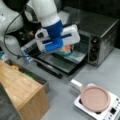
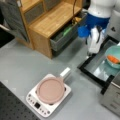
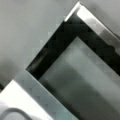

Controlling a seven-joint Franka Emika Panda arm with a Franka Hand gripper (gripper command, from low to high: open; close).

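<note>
Teal bowl (image 2: 113,53) with an orange piece (image 2: 113,59) in it sits on the open oven door (image 2: 100,67), seen in both front views; in a front view it peeps out under the arm's white and blue hand (image 1: 58,40). The gripper (image 2: 94,48) hangs over the door's near edge, close to the bowl; whether its fingers are spread or closed I cannot tell. The toaster oven (image 1: 100,37) stands on a grey table (image 2: 22,65). A pink pan (image 2: 50,90) rests on a white hob (image 2: 37,103), with a wooden cabinet (image 2: 50,22) nearby
</note>
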